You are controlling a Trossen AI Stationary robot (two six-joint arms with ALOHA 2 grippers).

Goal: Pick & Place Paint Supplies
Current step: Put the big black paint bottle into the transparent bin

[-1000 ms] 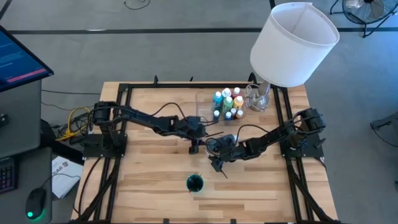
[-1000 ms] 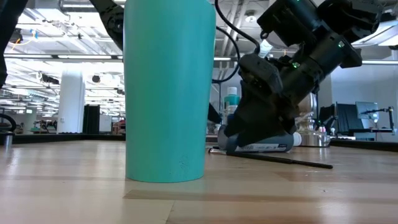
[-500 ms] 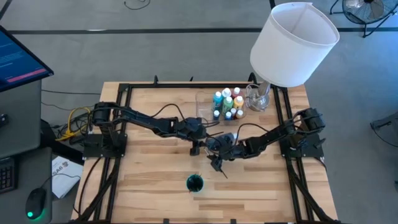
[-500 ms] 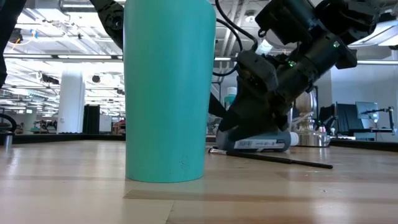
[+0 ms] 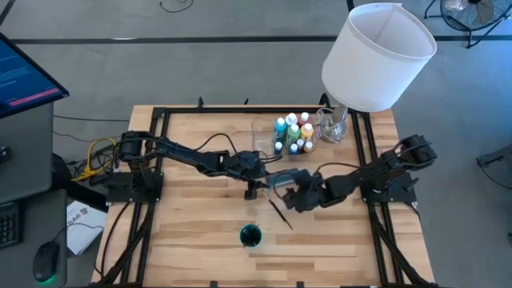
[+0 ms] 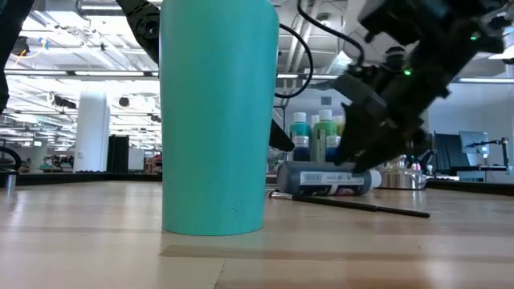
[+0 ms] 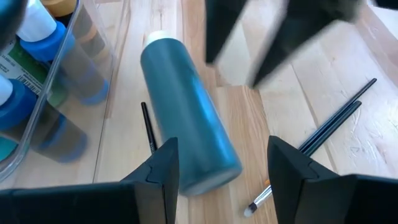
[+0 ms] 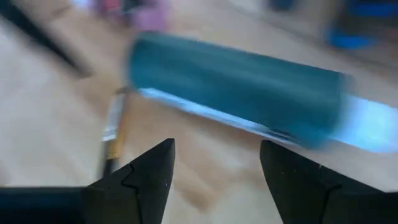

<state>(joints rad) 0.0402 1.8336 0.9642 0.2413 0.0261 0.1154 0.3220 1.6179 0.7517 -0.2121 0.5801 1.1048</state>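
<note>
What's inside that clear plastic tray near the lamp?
The clear tray holds upright white-capped paint bottles: teal, green, yellow, red and blue show. Some bottles hide parts of others, so an exact count isn't possible. One teal bottle lies outside on the table.

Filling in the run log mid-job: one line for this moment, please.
left gripper: open, over lying teal paint bottle | right gripper: open, beside the bottle | thin dark brushes: on wooden table

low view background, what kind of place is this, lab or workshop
Probably a robotics lab or open industrial workspace: exposed ceiling pipework in the low view, computer monitors at the back, and a wooden table framed by black rails carrying two robot arms.
</note>
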